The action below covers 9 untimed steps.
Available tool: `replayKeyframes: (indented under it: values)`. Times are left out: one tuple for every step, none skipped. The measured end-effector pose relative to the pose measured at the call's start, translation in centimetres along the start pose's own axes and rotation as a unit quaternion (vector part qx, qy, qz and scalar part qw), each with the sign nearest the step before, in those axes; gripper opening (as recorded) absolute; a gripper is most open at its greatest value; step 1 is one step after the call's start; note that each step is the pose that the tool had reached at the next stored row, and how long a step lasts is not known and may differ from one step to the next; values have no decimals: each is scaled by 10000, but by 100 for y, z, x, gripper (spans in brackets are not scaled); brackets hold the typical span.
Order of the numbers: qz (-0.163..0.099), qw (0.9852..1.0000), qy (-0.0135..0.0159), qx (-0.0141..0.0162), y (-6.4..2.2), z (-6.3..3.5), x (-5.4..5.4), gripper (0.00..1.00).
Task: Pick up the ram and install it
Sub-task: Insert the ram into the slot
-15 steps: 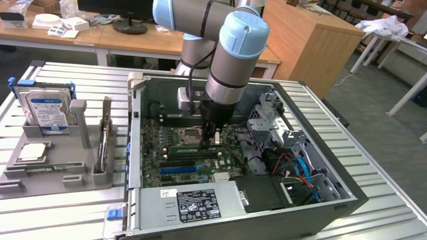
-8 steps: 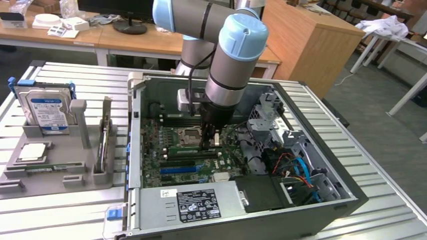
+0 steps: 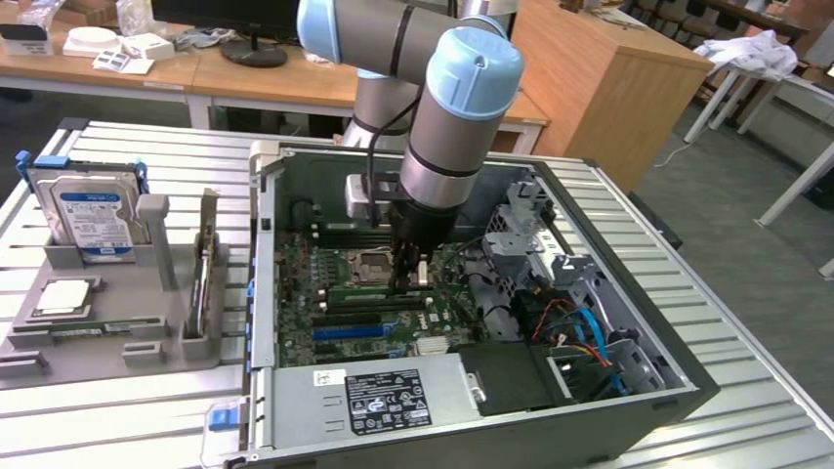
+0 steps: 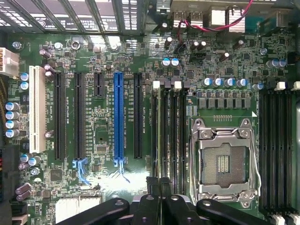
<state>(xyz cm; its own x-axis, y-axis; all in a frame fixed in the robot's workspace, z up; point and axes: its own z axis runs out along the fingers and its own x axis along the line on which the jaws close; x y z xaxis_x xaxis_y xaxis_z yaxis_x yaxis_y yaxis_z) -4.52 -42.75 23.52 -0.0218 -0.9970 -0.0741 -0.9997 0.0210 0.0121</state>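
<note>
Your landmark is the CPU socket [image 3: 371, 264] in the open case [image 3: 678, 386]. The black memory slots [image 4: 168, 136] run just beside it, and the blue expansion slot [image 4: 118, 119] is a bit further out on the same side. Loose cables [image 3: 580, 327] bunch up well off toward the exterior view's right of the socket. The power supply [image 3: 371, 396] sits on the near side of it.

Your arm [image 3: 450, 127] drops straight down, and the gripper [image 4: 159, 180] hangs right beside the socket over the slot ends. Its fingers [image 4: 152, 187] are pressed together. You can't tell if anything thin is pinched between them.

The ram [image 3: 98, 332] looks to be inside the case, at the gripper's fingers beside the socket. It stands on edge along a memory slot. Its long axis runs left-right, roughly parallel to the blue slot.
</note>
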Motion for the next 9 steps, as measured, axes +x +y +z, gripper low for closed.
replayKeyframes:
  values:
    - [0,10000,0,0,0,0,1,12]
    - [0,10000,0,0,-1,0,1,12]
    - [-1,10000,0,0,-1,0,1,12]
    - [-1,10000,0,0,-1,0,1,12]
    - [-1,10000,0,0,-1,0,2,12]
    - [-1,10000,0,0,-1,0,2,12]
    - [-1,10000,0,0,-1,0,3,12]
    - [-1,10000,0,0,-1,2,3,12]
    - [-1,10000,0,0,-1,3,4,12]
